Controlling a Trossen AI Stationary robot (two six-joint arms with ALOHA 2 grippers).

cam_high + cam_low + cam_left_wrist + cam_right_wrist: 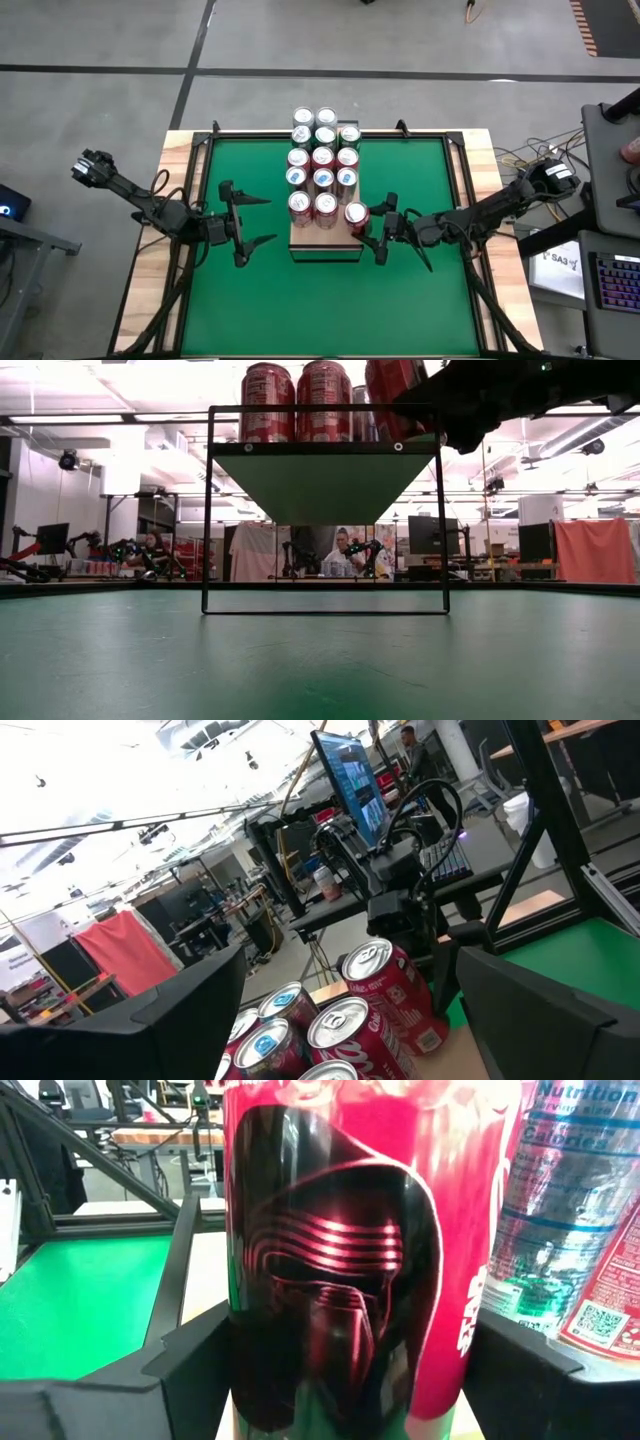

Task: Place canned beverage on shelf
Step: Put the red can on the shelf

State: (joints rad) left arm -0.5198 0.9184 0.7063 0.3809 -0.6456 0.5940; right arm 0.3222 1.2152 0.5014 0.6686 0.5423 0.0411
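The shelf (325,246) is a pale wooden board on a low dark frame in the middle of the green table, and it carries several cans (322,160) in three rows. A red canned beverage (356,213) with a dark mask print stands at the shelf's near right corner, and my right gripper (368,225) is shut on it, reaching in from the table's right. My left gripper (270,220) hangs open left of the shelf, higher than the cans, with nothing between its fingers. The low view shows the shelf's underside (325,480) with red cans on top. My right gripper has the red can's two opposite sides (250,1330) between its two fingers (190,1365), at the can's lower half. The fingers come in level from the table's right. The can stands about upright with its bottom on the shelf board.
A silver-and-blue can (575,1210) stands right beside the held one. Bare board lies in front of the cans at the shelf's near end. Open green surface (250,300) lies on both sides of the shelf. A pale wooden rim (150,260) and dark frame bars border the table.
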